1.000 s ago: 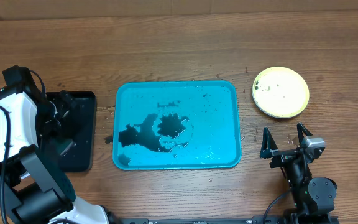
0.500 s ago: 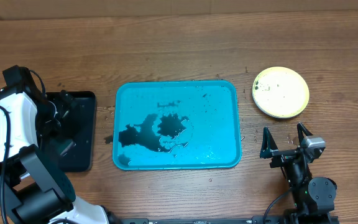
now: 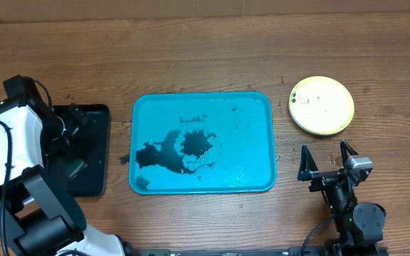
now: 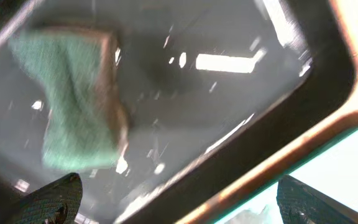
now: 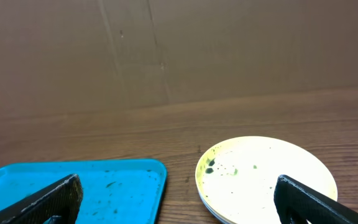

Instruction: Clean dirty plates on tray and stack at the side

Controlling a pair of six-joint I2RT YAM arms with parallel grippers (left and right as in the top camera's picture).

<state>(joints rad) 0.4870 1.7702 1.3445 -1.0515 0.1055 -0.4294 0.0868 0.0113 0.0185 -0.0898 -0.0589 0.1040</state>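
Observation:
The turquoise tray [image 3: 262, 107] lies mid-table with dark smears and wet patches on it and no plate. The plates [image 3: 322, 105] sit stacked on the table to the right of the tray, yellow-green one on top with small dark specks; they also show in the right wrist view [image 5: 266, 177]. My left gripper [image 4: 179, 202] is open over the black tray [image 3: 95, 149], above a green sponge [image 4: 73, 118] lying in it. My right gripper [image 3: 326, 162] is open and empty near the front edge, below the stack.
The black tray [image 4: 316, 68] is wet and sits left of the turquoise tray. A brown wall stands behind the table in the right wrist view [image 5: 166, 50].

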